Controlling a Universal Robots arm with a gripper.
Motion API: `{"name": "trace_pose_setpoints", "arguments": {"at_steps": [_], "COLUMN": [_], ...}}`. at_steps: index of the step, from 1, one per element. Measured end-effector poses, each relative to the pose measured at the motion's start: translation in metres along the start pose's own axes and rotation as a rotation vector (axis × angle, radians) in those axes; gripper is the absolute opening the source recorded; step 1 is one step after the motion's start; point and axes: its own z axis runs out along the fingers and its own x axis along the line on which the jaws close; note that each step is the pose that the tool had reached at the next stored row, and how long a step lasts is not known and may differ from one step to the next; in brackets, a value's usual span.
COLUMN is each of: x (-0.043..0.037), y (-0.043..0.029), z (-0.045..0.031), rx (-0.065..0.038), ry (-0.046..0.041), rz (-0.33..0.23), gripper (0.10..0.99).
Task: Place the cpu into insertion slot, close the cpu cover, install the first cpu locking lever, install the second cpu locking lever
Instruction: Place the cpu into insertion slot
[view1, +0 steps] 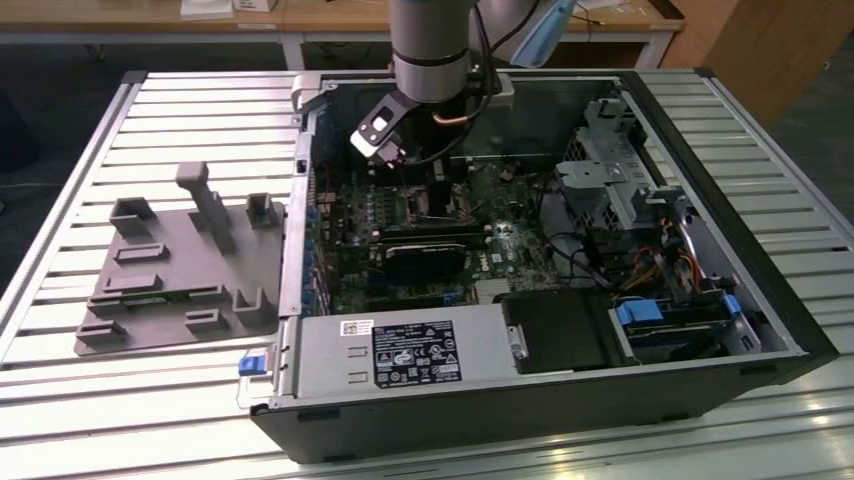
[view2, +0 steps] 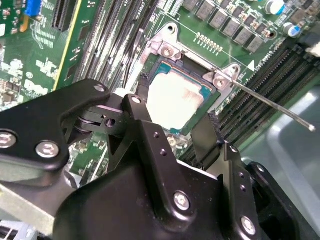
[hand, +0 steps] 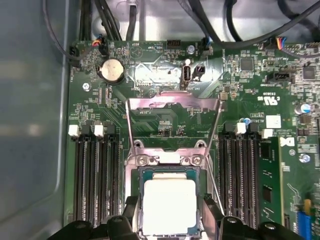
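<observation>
Open tower case (view1: 534, 420); arm (view1: 430, 40) down at 12 o'clock of the motherboard (view1: 354, 215) in the exterior view. Gripper (view2: 175, 117) released, jaws flanking the seated cpu (hand: 169, 205): silver-grey top, level in the insertion slot (hand: 150, 160). Placing looks done. The cpu cover (hand: 172, 103) stands raised, not yet shut; closing needs the jaws clear.
</observation>
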Motion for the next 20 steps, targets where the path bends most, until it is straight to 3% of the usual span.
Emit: {"name": "trace_pose_setpoints", "arguments": {"at_steps": [9,10,11,13,14,16,17,19,20], "x": [0.0,0.0,0.0,0.0,0.0,0.0,0.0,0.0,0.0], "y": [0.0001,0.0001,0.0001,0.0001,0.0001,0.0001,0.0001,0.0001,0.0001], "z": [-0.001,-0.0011,-0.0011,-0.0012,-0.0012,-0.0013,-0.0013,-0.0014,-0.0014], "rx": [0.0,0.0,0.0,0.0,0.0,0.0,0.0,0.0,0.0], "ry": [0.0001,0.0,0.0,0.0,0.0,0.0,0.0,0.0,0.0], "rz": [0.0,0.0,0.0,0.0,0.0,0.0,0.0,0.0,0.0], "gripper": [0.6,0.537,0.537,0.416,0.416,0.302,0.302,0.184,0.184]}}
